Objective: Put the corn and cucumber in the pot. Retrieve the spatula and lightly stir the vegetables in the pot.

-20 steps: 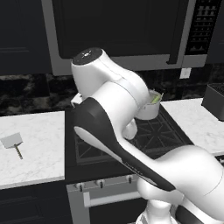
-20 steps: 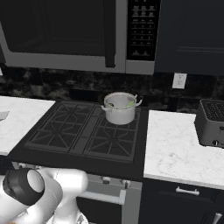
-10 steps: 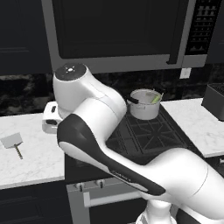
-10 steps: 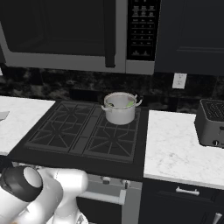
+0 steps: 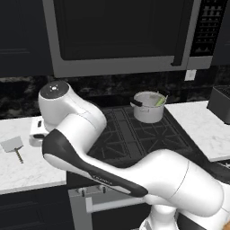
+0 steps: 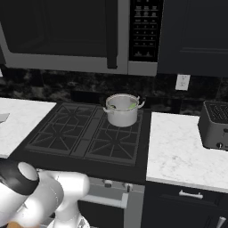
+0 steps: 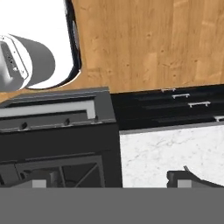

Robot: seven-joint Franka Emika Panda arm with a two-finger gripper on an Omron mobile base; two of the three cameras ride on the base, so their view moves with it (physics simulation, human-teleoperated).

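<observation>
The pot sat on the stove's back burner with the corn at its 2 o'clock rim. The spatula lay at 9 o'clock on the marble counter. Whether the gripper was spread or pressed together could not be told.

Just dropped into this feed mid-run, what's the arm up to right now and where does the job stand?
The pot sits on the back of the stove with green vegetables showing above its rim, so loading looks done. The spatula lies untouched on the left counter. The arm is bent over toward that side, with the hand near the counter's inner edge, short of the spatula. Whether the hand is open is not visible. Stirring has not begun.
</observation>
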